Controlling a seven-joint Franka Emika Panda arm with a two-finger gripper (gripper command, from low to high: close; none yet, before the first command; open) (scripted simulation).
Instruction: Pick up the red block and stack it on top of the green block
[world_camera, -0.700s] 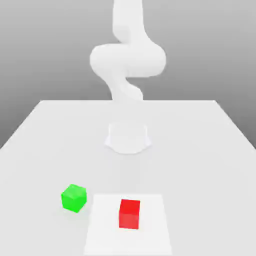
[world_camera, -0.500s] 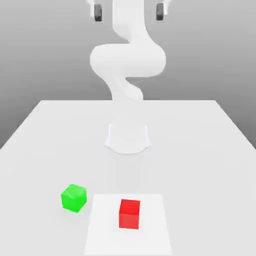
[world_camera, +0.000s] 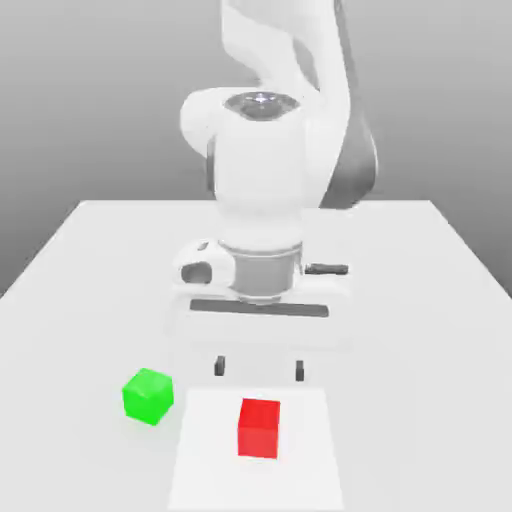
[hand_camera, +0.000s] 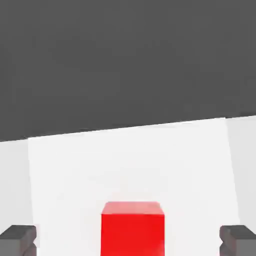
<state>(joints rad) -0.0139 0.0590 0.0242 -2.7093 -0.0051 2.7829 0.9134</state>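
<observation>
The red block (world_camera: 259, 427) sits on a white square patch near the table's front edge; in the hand view the red block (hand_camera: 132, 227) lies between the two dark fingertips (hand_camera: 18, 239). My gripper (world_camera: 259, 368) hangs open a little above and behind the red block, with its fingers spread wider than the cube and nothing held. On the exterior view's left of the red block the green block (world_camera: 148, 395) rests on the table, turned slightly.
The white table (world_camera: 420, 290) spreads wide around both cubes. The arm's thick white body (world_camera: 262, 190) rises behind the gripper. The white patch (world_camera: 310, 470) under the red block reaches the table's front edge.
The hand has come down from the top of the view to just above the table behind the red block. Both blocks stayed where they were.
</observation>
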